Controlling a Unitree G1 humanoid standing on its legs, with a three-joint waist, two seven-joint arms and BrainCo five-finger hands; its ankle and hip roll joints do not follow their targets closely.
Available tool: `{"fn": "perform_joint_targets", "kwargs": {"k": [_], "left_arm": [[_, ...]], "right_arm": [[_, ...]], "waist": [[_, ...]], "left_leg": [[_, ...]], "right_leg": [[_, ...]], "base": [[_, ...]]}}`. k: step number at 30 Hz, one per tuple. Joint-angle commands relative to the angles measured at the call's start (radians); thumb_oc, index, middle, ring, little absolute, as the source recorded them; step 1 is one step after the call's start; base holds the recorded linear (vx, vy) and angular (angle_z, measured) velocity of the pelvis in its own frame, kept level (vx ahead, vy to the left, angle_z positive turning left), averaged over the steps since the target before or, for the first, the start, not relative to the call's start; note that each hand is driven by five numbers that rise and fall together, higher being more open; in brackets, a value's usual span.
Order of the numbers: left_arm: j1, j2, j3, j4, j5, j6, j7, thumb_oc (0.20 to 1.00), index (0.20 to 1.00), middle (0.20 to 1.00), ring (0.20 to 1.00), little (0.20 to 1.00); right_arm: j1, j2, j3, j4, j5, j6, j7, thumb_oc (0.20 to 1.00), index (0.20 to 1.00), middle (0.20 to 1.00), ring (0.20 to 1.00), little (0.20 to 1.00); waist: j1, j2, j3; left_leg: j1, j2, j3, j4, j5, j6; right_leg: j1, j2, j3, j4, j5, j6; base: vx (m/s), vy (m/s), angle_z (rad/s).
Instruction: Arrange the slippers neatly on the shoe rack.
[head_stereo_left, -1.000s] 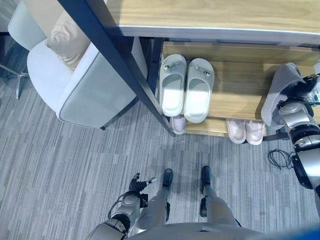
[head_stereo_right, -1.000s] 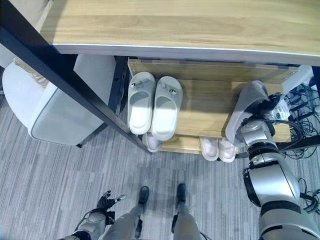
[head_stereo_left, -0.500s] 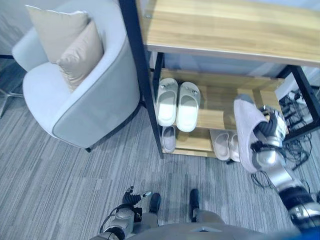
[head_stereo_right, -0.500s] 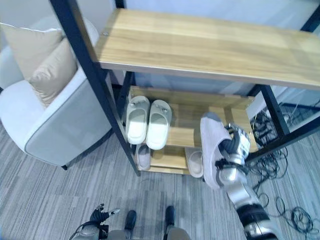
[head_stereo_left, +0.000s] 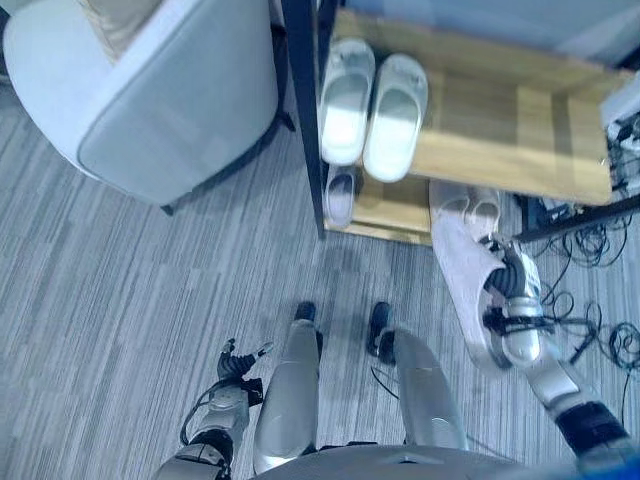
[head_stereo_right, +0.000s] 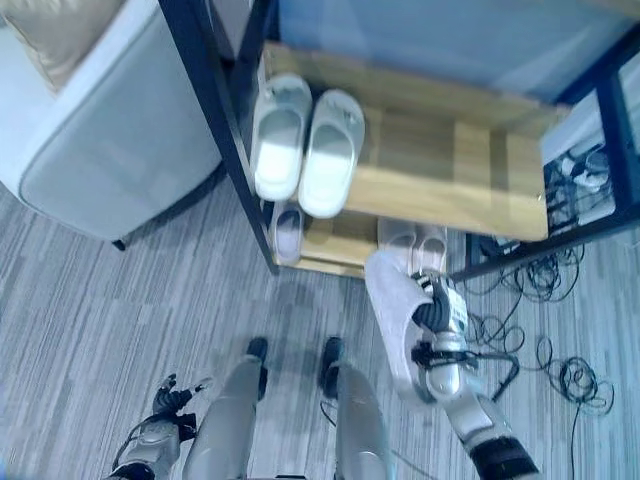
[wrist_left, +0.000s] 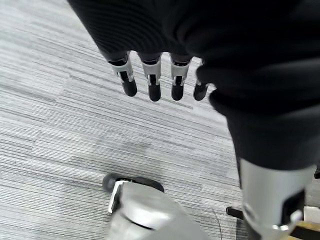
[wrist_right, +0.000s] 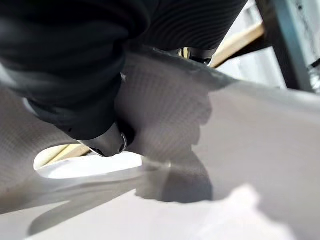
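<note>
Left eye view showed you the right hand (head_stereo_left: 510, 295) at about four o'clock, out over the carpet (head_stereo_left: 120, 300) in front of the shoe rack (head_stereo_left: 500, 150), with its fingers and thumb closed around a grey slipper (head_stereo_left: 460, 270). The slipper ran lengthwise from the rack's lower front edge toward five o'clock, and it was carried in the air, clear of both shelves. In the right wrist view you could see the same slipper (wrist_right: 225, 150) pressed right against the palm, with the thumb (wrist_right: 107, 142) curled onto its upper, so the grip was firm. On the middle shelf, at twelve o'clock, a pair of pale slippers (head_stereo_left: 372, 105) sat side by side, touching, toes pointing inward. Below them, at the left end of the bottom shelf, one small pink slipper (head_stereo_left: 340, 195) sat beside the dark post (head_stereo_left: 305, 110), and another pink pair (head_stereo_left: 470, 205) sat farther right, partly hidden behind the held slipper. A grey armchair (head_stereo_left: 150, 100) stood at ten o'clock, just beside the rack. Your left hand (head_stereo_left: 238, 362) hung low at seven o'clock, and the left wrist view showed its fingers (wrist_left: 152, 82) straight and relaxed above the carpet, holding nothing.
</note>
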Motion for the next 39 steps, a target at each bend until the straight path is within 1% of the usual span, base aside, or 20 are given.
{"fn": "perform_joint_targets", "kwargs": {"k": [1,2,4,5,7,8,10,11,13,15,18,19,21,22,23,25,27,31,34,39], "left_arm": [[-0.025,0.007,0.009,0.048,-0.030,-0.031,0.034,1.000,1.000,1.000,1.000,1.000],[-0.117,0.077,0.030,0.008,-0.074,-0.041,0.023,1.000,1.000,1.000,1.000,1.000],[-0.127,0.111,0.046,-0.054,-0.129,-0.057,0.011,1.000,1.000,1.000,1.000,1.000],[-0.141,0.110,0.056,-0.087,-0.193,-0.069,0.000,1.000,1.000,1.000,1.000,1.000],[-0.165,0.115,0.058,-0.091,-0.197,-0.068,0.007,1.000,1.000,1.000,1.000,1.000],[-0.193,0.112,0.060,-0.085,-0.214,-0.068,0.022,1.000,1.000,1.000,1.000,1.000],[-0.212,0.105,0.058,-0.095,-0.231,-0.077,0.027,1.000,1.000,1.000,1.000,1.000],[-0.227,0.102,0.063,-0.113,-0.248,-0.090,0.043,1.000,1.000,1.000,1.000,1.000],[-0.247,0.102,0.069,-0.145,-0.282,-0.105,0.061,1.000,1.000,1.000,1.000,1.000],[-0.265,0.111,0.051,-0.178,-0.252,-0.120,0.109,1.000,1.000,1.000,1.000,1.000],[-0.286,0.125,0.032,-0.209,-0.202,-0.132,0.168,1.000,1.000,1.000,1.000,1.000],[-0.291,0.132,0.022,-0.208,-0.177,-0.138,0.202,1.000,1.000,1.000,1.000,1.000],[-0.298,0.141,0.015,-0.219,-0.153,-0.144,0.229,1.000,1.000,1.000,1.000,1.000],[-0.298,0.141,0.015,-0.219,-0.153,-0.144,0.229,1.000,1.000,1.000,1.000,1.000],[-0.272,0.171,0.000,-0.283,-0.089,-0.162,0.266,1.000,1.000,1.000,1.000,1.000],[-0.275,0.193,0.000,-0.307,-0.068,-0.171,0.320,1.000,1.000,1.000,1.000,1.000],[-0.280,0.205,0.010,-0.327,-0.093,-0.191,0.337,1.000,1.000,1.000,1.000,1.000],[-0.229,0.213,0.033,-0.387,-0.145,-0.199,0.320,1.000,1.000,1.000,1.000,1.000],[-0.214,0.208,0.019,-0.400,-0.136,-0.205,0.316,1.000,1.000,1.000,1.000,1.000],[-0.167,0.221,-0.012,-0.449,-0.165,-0.221,0.264,1.000,1.000,1.000,1.000,1.000]], "right_arm": [[-0.035,-0.017,0.014,-0.036,0.054,-0.019,-0.081,0.200,0.200,0.200,0.200,0.200],[-0.092,-0.034,0.036,-0.073,0.060,-0.006,-0.061,0.200,0.200,0.200,0.200,0.200],[-0.138,-0.053,0.035,-0.103,0.072,-0.001,-0.045,0.200,0.200,0.200,0.200,0.200],[-0.199,-0.063,0.037,-0.109,0.077,0.013,-0.045,0.200,0.200,0.200,0.200,0.200],[-0.273,-0.072,0.039,-0.115,0.074,0.030,-0.047,0.200,0.200,0.200,0.200,0.200],[-0.363,-0.081,0.049,-0.108,0.070,0.041,-0.061,0.200,0.200,0.200,0.200,0.200],[-0.442,-0.092,0.061,-0.094,0.067,0.055,-0.069,0.200,0.200,0.200,0.200,0.200],[-0.527,-0.103,0.068,-0.086,0.065,0.088,-0.065,0.200,0.200,0.200,0.200,0.200],[-0.624,-0.124,0.085,-0.060,0.060,0.126,-0.053,0.200,0.200,0.200,0.200,0.200],[-0.752,-0.138,0.099,-0.013,0.053,0.158,-0.052,0.200,0.200,0.200,0.200,0.200],[-0.867,-0.157,0.105,0.021,0.053,0.171,-0.075,0.200,0.200,0.200,0.200,0.200],[-0.920,-0.153,0.101,0.043,0.058,0.178,-0.084,0.200,0.200,0.200,0.200,0.200],[-0.989,-0.166,0.111,0.068,0.050,0.200,-0.088,0.200,0.200,0.200,0.200,0.200],[-0.989,-0.166,0.111,0.068,0.050,0.200,-0.088,0.200,0.200,0.200,0.200,0.200],[-1.087,-0.182,0.119,0.105,0.051,0.238,-0.059,0.200,0.200,0.200,0.200,0.200],[-1.180,-0.183,0.147,0.200,0.087,0.244,-0.050,0.200,0.200,0.200,0.200,0.200],[-1.240,-0.180,0.177,0.303,0.131,0.236,-0.058,0.200,0.200,0.200,0.200,0.200],[-1.331,-0.142,0.232,0.452,0.221,0.255,-0.026,0.200,0.200,0.200,0.200,0.200],[-1.371,-0.117,0.254,0.537,0.260,0.260,-0.007,0.200,0.200,0.200,0.200,0.200],[-1.433,-0.099,0.329,0.729,0.300,0.253,0.052,0.200,0.200,0.200,0.200,0.200]], "waist": [[-0.014,0.026,-0.036],[-0.023,0.025,-0.024],[-0.025,0.032,-0.017],[-0.024,0.044,-0.004],[-0.023,0.050,0.000],[-0.017,0.056,0.017],[-0.013,0.062,0.022],[-0.006,0.069,0.032],[0.002,0.078,0.043],[0.016,0.089,0.059],[0.027,0.099,0.075],[0.032,0.104,0.084],[0.040,0.109,0.091],[0.040,0.109,0.091],[0.047,0.118,0.110],[0.062,0.123,0.135],[0.076,0.131,0.136],[0.102,0.138,0.136],[0.113,0.141,0.136],[0.148,0.164,0.136]], "left_leg": [[0.003,0.023,-0.053,-0.028,-0.043,0.042],[-0.064,0.018,-0.048,0.051,-0.091,0.044],[-0.167,0.002,-0.051,0.132,-0.113,0.052],[-0.249,-0.013,-0.049,0.200,-0.130,0.055],[-0.344,-0.023,-0.045,0.280,-0.157,0.060],[-0.436,-0.036,-0.038,0.371,-0.179,0.064],[-0.529,-0.045,-0.037,0.451,-0.204,0.073],[-0.599,-0.051,-0.039,0.526,-0.225,0.079],[-0.674,-0.057,-0.040,0.618,-0.255,0.085],[-0.755,-0.063,-0.043,0.742,-0.291,0.092],[-0.831,-0.069,-0.043,0.874,-0.331,0.094],[-0.864,-0.072,-0.045,0.946,-0.351,0.098],[-0.897,-0.080,-0.045,1.022,-0.372,0.094],[-0.897,-0.080,-0.045,1.022,-0.372,0.094],[-0.943,-0.087,-0.041,1.130,-0.400,0.093],[-0.944,-0.099,-0.044,1.202,-0.436,0.088],[-0.945,-0.115,-0.052,1.268,-0.468,0.082],[-0.945,-0.128,-0.065,1.393,-0.526,0.076],[-0.945,-0.128,-0.070,1.429,-0.547,0.074],[-0.945,-0.138,-0.084,1.488,-0.572,0.072]], "right_leg": [[0.053,-0.008,0.010,-0.078,0.025,0.006],[-0.018,-0.014,0.028,0.003,-0.016,0.003],[-0.122,-0.026,0.032,0.088,-0.048,-0.005],[-0.206,-0.035,0.040,0.155,-0.071,-0.012],[-0.308,-0.041,0.057,0.235,-0.095,-0.016],[-0.395,-0.048,0.071,0.319,-0.116,-0.025],[-0.487,-0.055,0.085,0.403,-0.136,-0.028],[-0.558,-0.059,0.099,0.480,-0.150,-0.029],[-0.633,-0.068,0.112,0.575,-0.179,-0.035],[-0.712,-0.074,0.129,0.695,-0.208,-0.042],[-0.784,-0.082,0.142,0.815,-0.237,-0.044],[-0.814,-0.086,0.147,0.878,-0.249,-0.050],[-0.848,-0.092,0.157,0.946,-0.260,-0.047],[-0.848,-0.092,0.157,0.946,-0.260,-0.047],[-0.893,-0.091,0.185,1.053,-0.270,-0.042],[-0.905,-0.087,0.235,1.134,-0.280,-0.040],[-0.911,-0.085,0.273,1.215,-0.291,-0.044],[-0.907,-0.078,0.313,1.341,-0.304,-0.054],[-0.899,-0.087,0.330,1.375,-0.294,-0.050],[-0.889,-0.093,0.351,1.426,-0.282,-0.048]], "base": [[-0.05,0.056,0.30],[-0.06,0.075,0.20],[-0.11,0.076,-0.02],[-0.15,0.084,-0.19],[-0.12,0.077,-0.01],[-0.10,0.072,-0.02],[-0.08,0.063,-0.24],[-0.04,0.044,-0.10],[0.00,0.050,0.04],[0.05,0.052,-0.05],[0.07,0.038,-0.05],[0.09,0.044,-0.04],[0.07,0.034,0.01],[0.11,0.065,0.00],[0.12,0.068,0.02],[0.14,0.068,-0.04],[0.13,0.048,-0.18],[0.09,0.050,-0.06],[0.02,0.016,-0.05],[-0.02,0.035,-0.01]]}}
